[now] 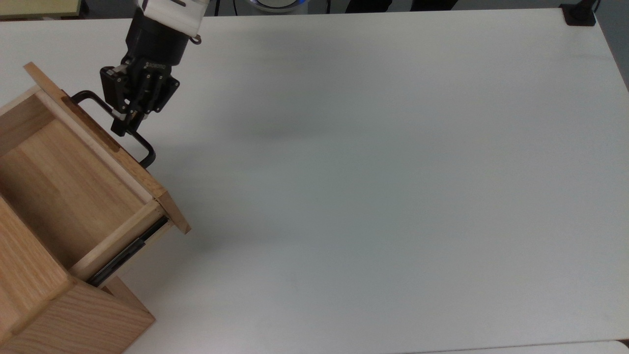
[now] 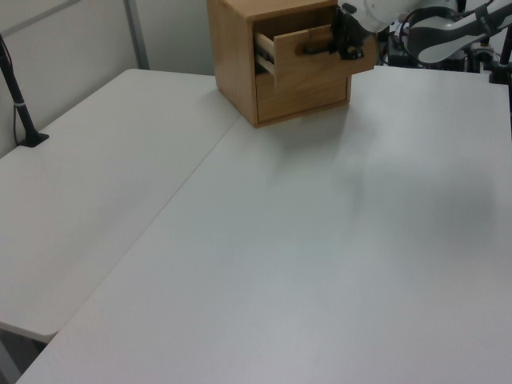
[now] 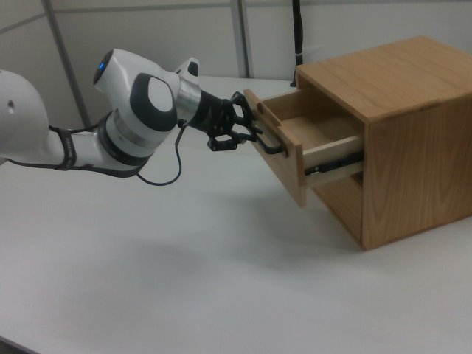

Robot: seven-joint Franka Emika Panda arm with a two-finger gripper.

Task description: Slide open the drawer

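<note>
The light oak drawer (image 1: 64,187) stands pulled well out of the wooden cabinet (image 1: 73,314) at the top view's lower left, its inside bare and a black side rail (image 1: 125,255) exposed. My gripper (image 1: 125,120) is shut on the long black bar handle (image 1: 142,147) of the flat front panel. In the right view the drawer (image 3: 324,125) sticks out toward the arm, and the gripper (image 3: 247,134) grips the handle (image 3: 269,144) from the right view's left. In the left view the drawer front (image 2: 316,70) juts from the cabinet (image 2: 236,56) with the gripper (image 2: 346,44) on the handle.
A second, lower drawer (image 2: 304,94) in the cabinet is shut. The white table (image 1: 368,172) spreads wide to the top view's right. A black mount (image 1: 580,14) sits at its far right corner, and a black clamped post (image 2: 20,104) stands at the left view's left.
</note>
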